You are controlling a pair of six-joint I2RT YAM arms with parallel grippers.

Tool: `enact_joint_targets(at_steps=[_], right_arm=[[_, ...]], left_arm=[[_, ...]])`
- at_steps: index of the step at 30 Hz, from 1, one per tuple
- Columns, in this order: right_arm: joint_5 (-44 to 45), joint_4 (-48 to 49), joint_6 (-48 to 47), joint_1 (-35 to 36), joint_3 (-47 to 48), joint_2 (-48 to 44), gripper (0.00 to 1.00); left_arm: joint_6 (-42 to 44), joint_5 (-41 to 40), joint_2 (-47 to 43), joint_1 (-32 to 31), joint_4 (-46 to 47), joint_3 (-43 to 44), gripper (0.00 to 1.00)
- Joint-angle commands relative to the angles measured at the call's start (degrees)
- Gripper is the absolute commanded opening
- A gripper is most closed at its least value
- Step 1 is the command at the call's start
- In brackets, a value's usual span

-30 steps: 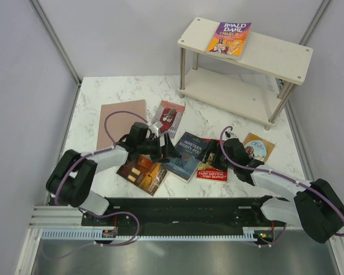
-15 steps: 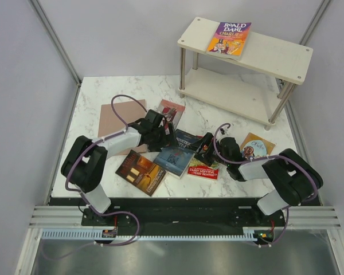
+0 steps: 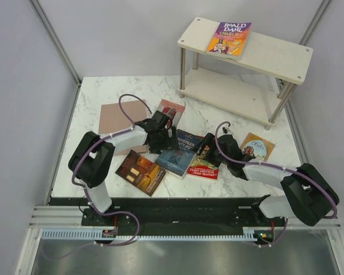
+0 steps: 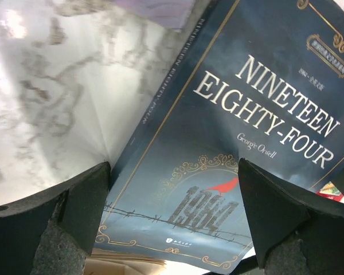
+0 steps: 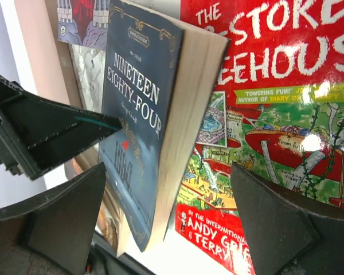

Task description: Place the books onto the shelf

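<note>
Nearest the arm bases, on the near-left side of the left claw (image 3: pixel 166 139), a dark brown-orange book (image 3: pixel 140 172) lies flat on the marble table (image 3: pixel 132 91). Just on the near side of the right claw (image 3: pixel 208 150) lies the red Treehouse book (image 3: pixel 205 168), face up. Between the two claws sits the dark blue Nineteen Eighty-Four (image 3: pixel 178 156), its right edge over the Treehouse cover and its page edge turned toward the right claw. The left claw stands over the blue book's far-left part with its jaws spread as wide as they go and nothing gripped; in its wrist view the cover fills the gap between its two fingers (image 4: pixel 74 217). The right claw is likewise spread fully and holds nothing, its fingers (image 5: pixel 275 217) framing the blue book's pages and the red cover. Whether either claw touches the blue book cannot be told. To the right of the right claw, apart from it, lies the orange Othello (image 3: pixel 258 146). Just beyond the left claw lies a pale pink-red book (image 3: pixel 173 109), and to that claw's far left a plain pinkish slab (image 3: pixel 117 117). Well beyond both claws, to the far right, stands the shelf (image 3: pixel 275 54), with the purple-orange Roald Dahl book (image 3: pixel 229 37) flat on its top board.
</note>
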Motion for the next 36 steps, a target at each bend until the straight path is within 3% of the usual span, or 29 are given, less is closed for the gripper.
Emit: enact_joint_targets(at_steps=[1, 9, 15, 17, 18, 19, 21, 22, 23, 28, 32, 36], right_arm=[[7.5, -5.9, -4.7, 1.2, -0.4, 4.5, 0.98], [1.1, 11.6, -1.1, 5.0, -0.8, 16.0, 0.98], [1.5, 18.2, 0.1, 5.1, -4.8, 7.6, 0.95], [1.8, 18.9, -0.4, 5.2, -5.9, 5.0, 0.83], [2.0, 18.9, -1.1, 5.1, -6.0, 3.3, 0.57], [2.2, 18.7, -1.5, 5.1, -6.0, 2.7, 0.37], [1.8, 17.8, -2.6, 5.1, -5.4, 3.1, 0.12], [0.4, 17.5, -3.1, 5.1, -4.6, 3.5, 0.05], [-0.4, 16.8, -3.6, 5.2, -4.1, 4.0, 0.00], [-5.6, 14.1, -8.4, 5.1, -0.4, 3.7, 0.00], [-8.0, 7.8, -13.4, 5.1, 2.3, -3.1, 0.00], [-9.9, 10.0, -17.6, 5.1, 1.7, -10.9, 0.00]], left_arm=[[1.1, 4.3, 5.0, -3.8, -0.4, 0.8, 1.00], [0.4, 5.2, 6.2, -7.5, 0.2, 2.2, 1.00], [0.1, 5.4, 7.1, -7.8, 0.5, 1.8, 1.00], [0.0, 5.6, 7.6, -7.9, 0.7, 2.0, 1.00], [-0.1, 5.8, 7.8, -7.9, 1.0, 2.0, 1.00], [-0.1, 5.8, 7.9, -7.9, 1.0, 2.0, 1.00], [-0.3, 5.9, 7.7, -8.1, 1.3, 2.0, 1.00], [-0.2, 5.6, 7.6, -8.1, 1.5, 2.0, 1.00], [-0.3, 5.2, 7.3, -8.1, 1.5, 1.8, 1.00], [1.2, -2.2, -2.3, -8.0, 1.5, -1.7, 1.00], [3.9, -7.4, -13.5, -8.0, 2.8, -6.1, 1.00], [6.8, -9.4, -25.6, -7.9, 9.6, -12.2, 1.00]])
